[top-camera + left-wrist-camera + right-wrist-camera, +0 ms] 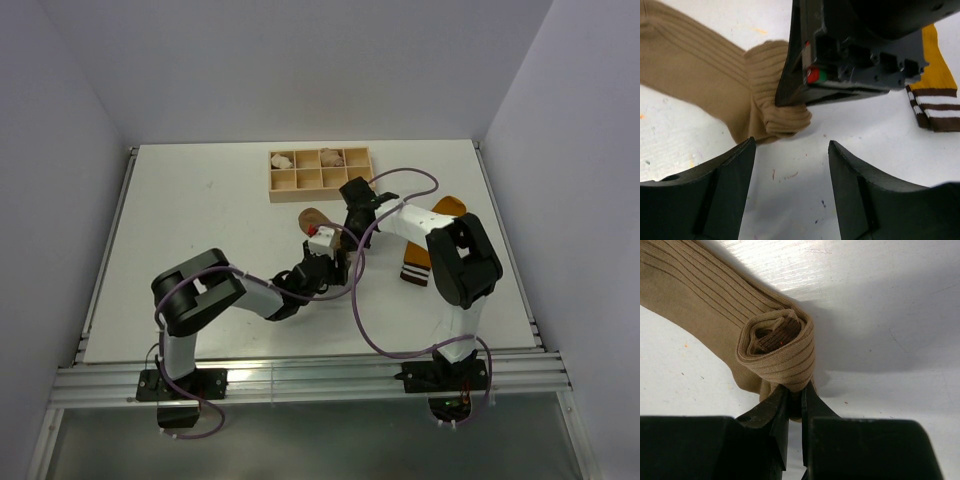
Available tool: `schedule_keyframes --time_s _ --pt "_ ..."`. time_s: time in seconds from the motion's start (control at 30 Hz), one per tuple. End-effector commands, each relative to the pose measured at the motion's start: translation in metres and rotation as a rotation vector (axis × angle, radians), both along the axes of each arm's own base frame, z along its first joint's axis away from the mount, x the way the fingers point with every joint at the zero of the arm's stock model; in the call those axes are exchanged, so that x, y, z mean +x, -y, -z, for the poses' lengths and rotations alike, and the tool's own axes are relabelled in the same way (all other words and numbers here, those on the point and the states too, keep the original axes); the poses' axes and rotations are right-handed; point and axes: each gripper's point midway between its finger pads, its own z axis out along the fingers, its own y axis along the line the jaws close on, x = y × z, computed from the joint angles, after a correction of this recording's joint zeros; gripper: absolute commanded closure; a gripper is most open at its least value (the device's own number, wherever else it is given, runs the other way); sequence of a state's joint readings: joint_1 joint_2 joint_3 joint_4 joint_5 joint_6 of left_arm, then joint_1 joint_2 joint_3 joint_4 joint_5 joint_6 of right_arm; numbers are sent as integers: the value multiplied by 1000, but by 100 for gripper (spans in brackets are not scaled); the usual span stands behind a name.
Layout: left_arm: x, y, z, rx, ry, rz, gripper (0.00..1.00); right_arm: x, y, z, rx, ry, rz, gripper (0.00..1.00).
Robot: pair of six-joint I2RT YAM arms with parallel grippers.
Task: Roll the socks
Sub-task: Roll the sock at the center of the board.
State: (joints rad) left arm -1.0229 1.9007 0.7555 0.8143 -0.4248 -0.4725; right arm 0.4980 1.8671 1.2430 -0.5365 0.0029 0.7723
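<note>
Jaws of the right gripper (795, 390) are clenched on the lower edge of the rolled-up end of the tan sock (772, 347), whose unrolled length trails off toward 10 o'clock in the right wrist view. Left gripper (792, 145) jaws stand released, spread wide over the bare table (790, 200) with nothing between them, the roll just beyond at 11 o'clock. From above, the tan sock lies near the table's middle and the mustard sock (415, 272) lies flat at its 3 o'clock, partly under the right arm.
</note>
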Motion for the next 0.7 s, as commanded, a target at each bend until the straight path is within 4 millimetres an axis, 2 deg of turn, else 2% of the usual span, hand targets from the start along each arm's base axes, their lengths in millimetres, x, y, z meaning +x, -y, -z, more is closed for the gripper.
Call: schedule_keyframes --time_s 0.0,0.37,0.6,0.67 --pt "13 17 -28 -47 93 -5 34 -35 16 26 -105 -149 -12 100" --pt "19 24 -3 48 104 -17 41 -34 11 25 -88 -155 -18 100" --pt "21 27 5 88 113 -22 51 -34 12 28 -91 -159 -19 100" --pt "21 27 9 95 111 -23 58 -36 9 27 -74 -168 -28 100"
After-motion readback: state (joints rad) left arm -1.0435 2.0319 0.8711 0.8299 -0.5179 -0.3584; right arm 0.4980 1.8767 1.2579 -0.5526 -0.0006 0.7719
